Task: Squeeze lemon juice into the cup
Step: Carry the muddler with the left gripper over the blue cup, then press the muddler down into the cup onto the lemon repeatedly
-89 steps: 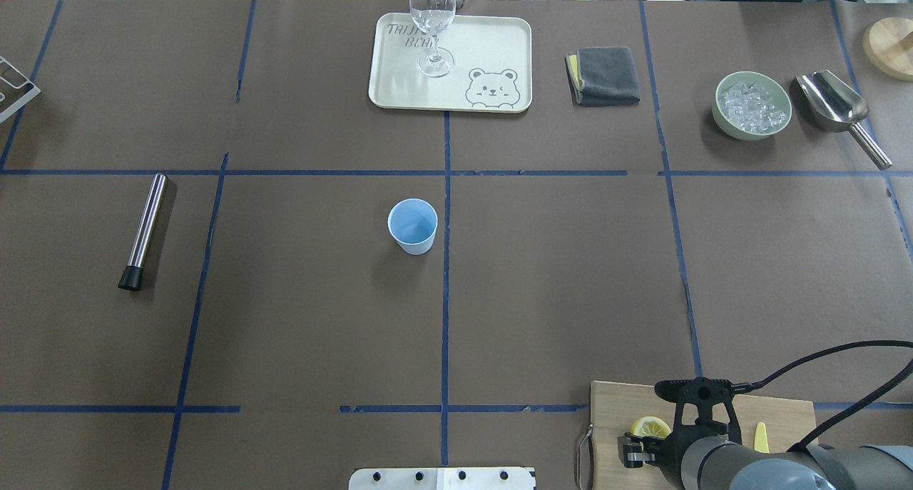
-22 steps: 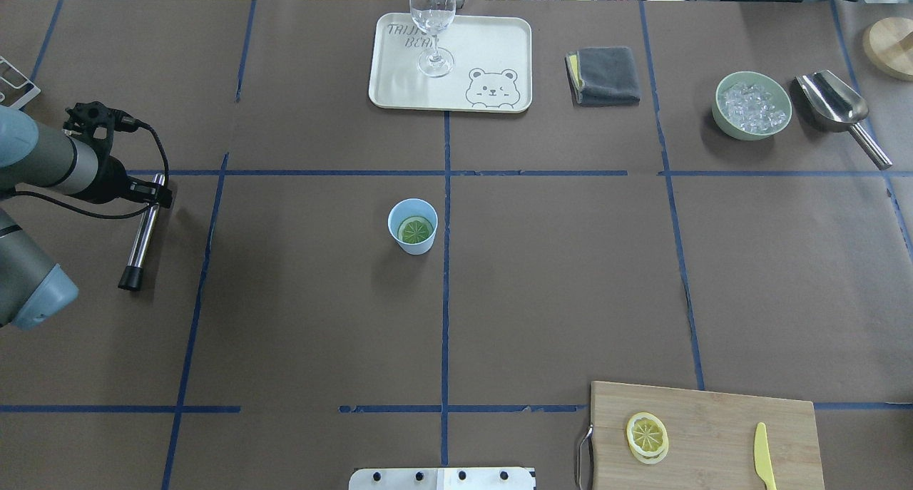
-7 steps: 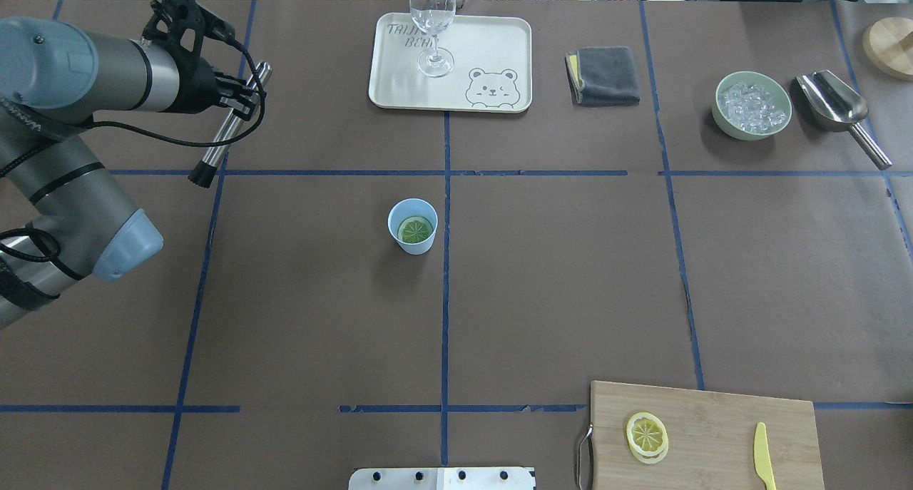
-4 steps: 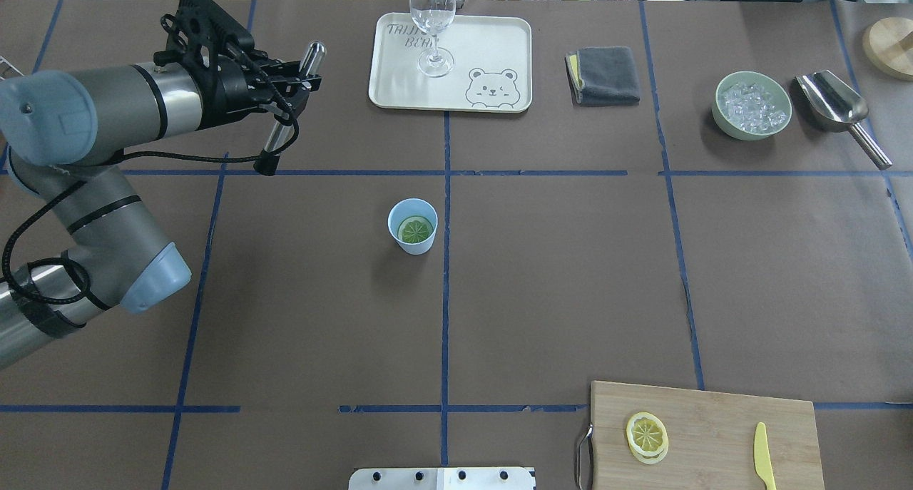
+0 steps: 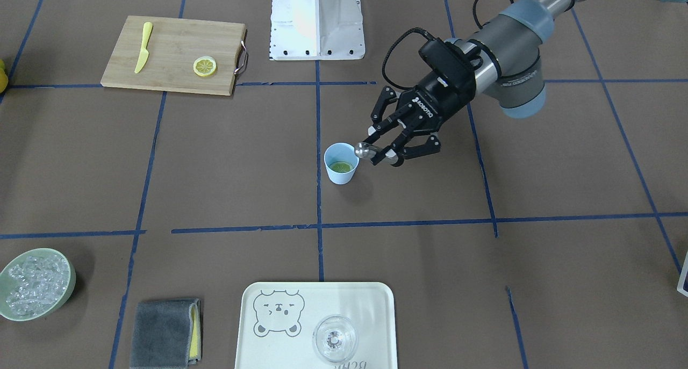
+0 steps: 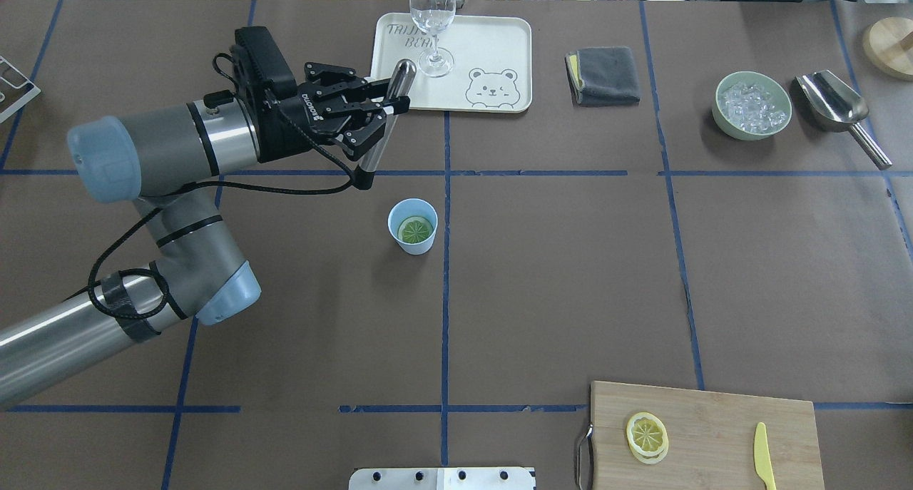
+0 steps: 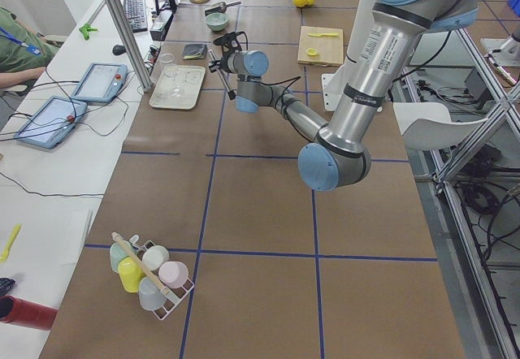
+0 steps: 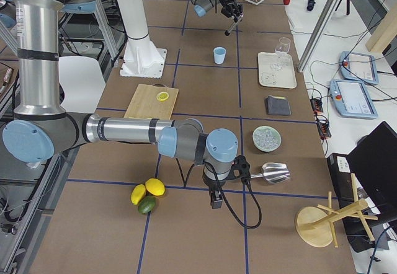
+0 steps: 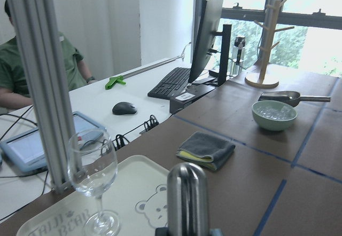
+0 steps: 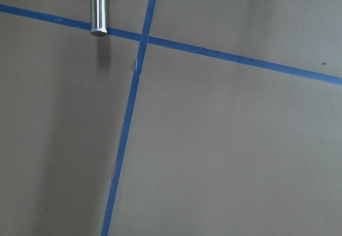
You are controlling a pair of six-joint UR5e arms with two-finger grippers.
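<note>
Nearest the robot's base, on its right: a wooden cutting board (image 6: 713, 419) flat on the brown table (image 6: 570, 276). On the board, 1 spare slice (image 6: 648, 438) toward the left end and a yellow knife (image 6: 763, 461) toward the right end, well apart.

Farther out, mid-table: the cup (image 6: 421, 247), upright, just left of the centre tape line. Inside it, the lemon slice (image 6: 416, 230), flat on the bottom, cut face up, tinted greenish against the blue wall.

At roughly the same depth, far over on the right side: the right gripper (image 8: 214, 199), well above the tabletop, visible only from the side camera. Fingers apart or together: cannot tell. In its own wrist view, none of the fingers, only crossing blue tape lines and the end of a steel handle.

Just beyond the cup and slightly left: the left gripper (image 6: 389, 106), reaching in from the left, its 2 fingers clamped on the upper part of a steel muddler (image 6: 376, 147). Muddler off the table, tilted, rounded steel end uppermost, black tip lowest, not touching the cup.

Farthest: a cream tray (image 6: 499, 48) with a bear print, carrying 1 wine glass (image 6: 433, 19) upright on its left side. To the right, a folded grey cloth (image 6: 606, 75), then a green bowl (image 6: 716, 105) of ice, then a steel scoop (image 6: 834, 101) just beside the bowl.
</note>
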